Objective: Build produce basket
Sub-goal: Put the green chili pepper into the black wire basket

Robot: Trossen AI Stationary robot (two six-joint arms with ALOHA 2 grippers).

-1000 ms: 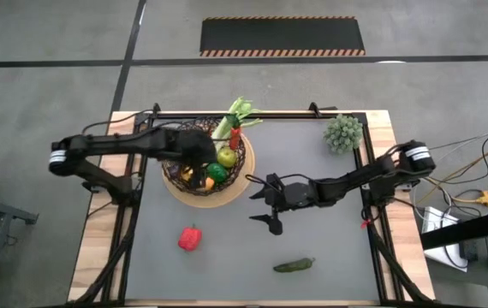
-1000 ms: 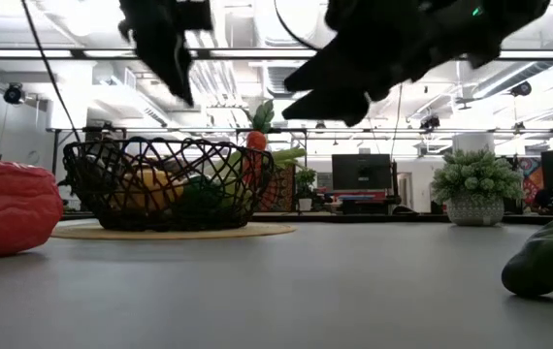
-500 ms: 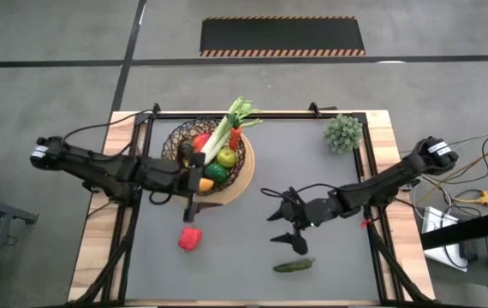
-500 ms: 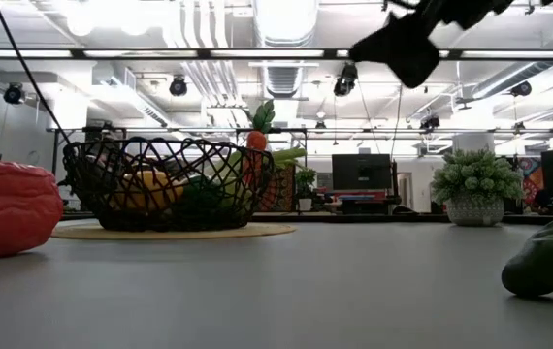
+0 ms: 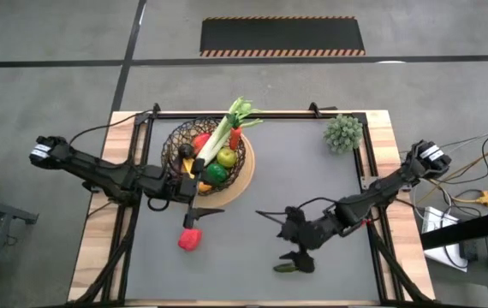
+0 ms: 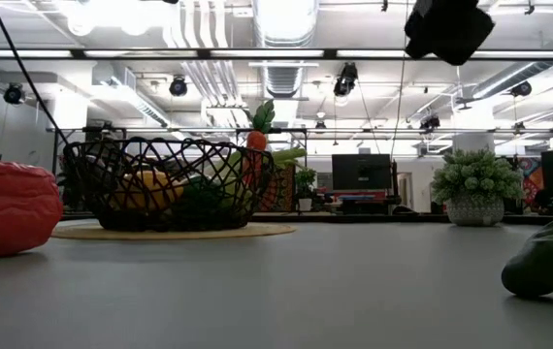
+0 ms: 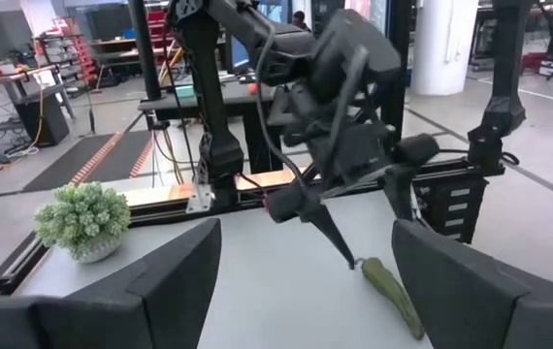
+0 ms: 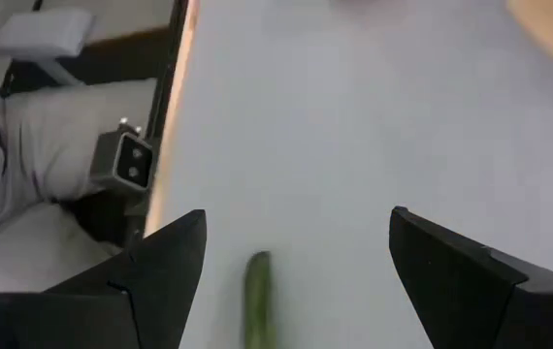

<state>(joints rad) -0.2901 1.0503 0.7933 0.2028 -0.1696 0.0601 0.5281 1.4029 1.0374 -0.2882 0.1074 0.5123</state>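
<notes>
Both arms have swung away from the basket (image 5: pixel 205 158): the right gripper (image 5: pixel 300 246) now hangs wide open and empty over the cucumber (image 5: pixel 288 267), the left gripper (image 5: pixel 194 214), open and empty, above the red pepper (image 5: pixel 189 239). I'd straddle the cucumber mid-length. Grey mat (image 5: pixel 312 184), bright workshop beyond.

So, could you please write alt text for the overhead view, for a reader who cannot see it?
Seen from above, the right gripper hangs open over a dark cucumber near the table's front edge, while the left gripper hangs open beside a red pepper. Behind them, a wire basket holds a leek, a green apple and other produce; a spiky plant stands at the far right corner.
</notes>
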